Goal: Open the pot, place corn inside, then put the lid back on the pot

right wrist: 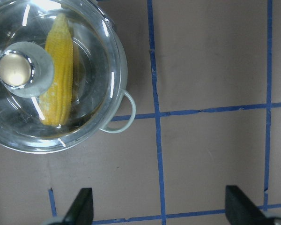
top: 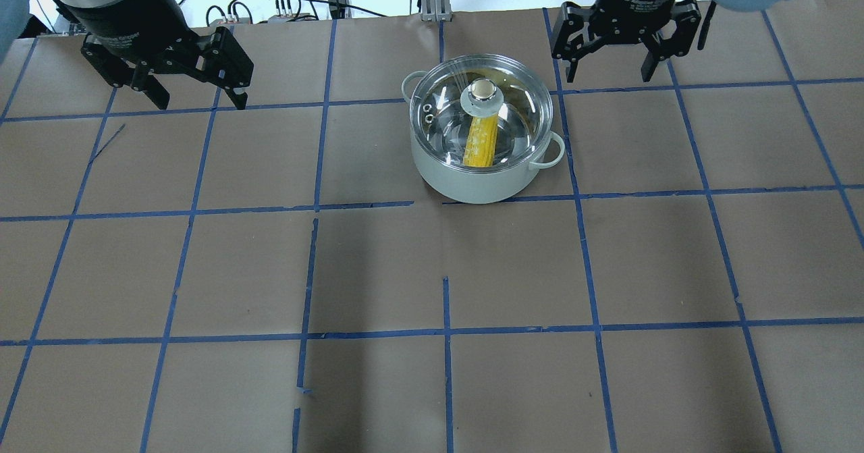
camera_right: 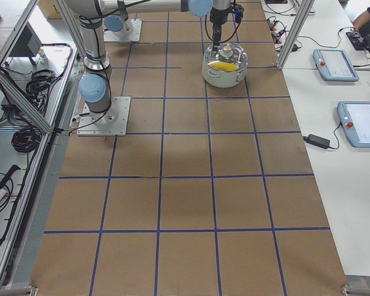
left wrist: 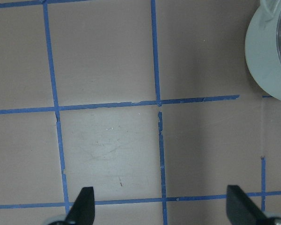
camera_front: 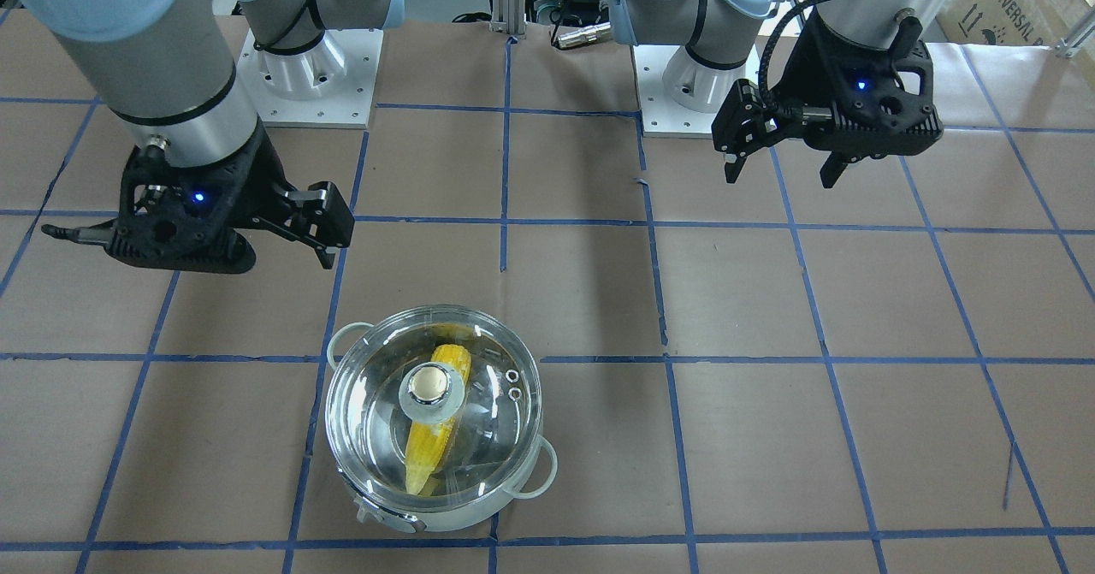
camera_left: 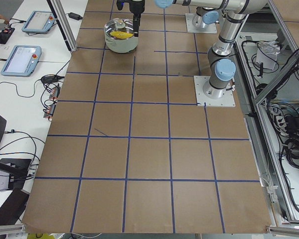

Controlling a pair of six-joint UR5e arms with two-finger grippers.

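Note:
The steel pot [camera_front: 466,518] stands on the table with the clear glass lid [camera_front: 492,433] seated on it. The yellow corn [camera_front: 425,450] lies inside, under the lid and its knob [camera_front: 434,388]. In the right wrist view the corn [right wrist: 60,89] shows through the lid [right wrist: 96,70]. My right gripper [top: 609,75] is open and empty, raised above the table beside the pot [top: 472,183] and apart from it. My left gripper [top: 201,102] is open and empty, far off to the pot's other side. The left wrist view shows mostly the table, with part of the pot and its lid at the upper right.
Brown paper with a blue tape grid [top: 445,331] covers the table. The two arm bases [camera_front: 312,69] stand on white plates at the robot's side. Tablets and cables [camera_left: 21,59] lie on the side bench beyond the table's edge.

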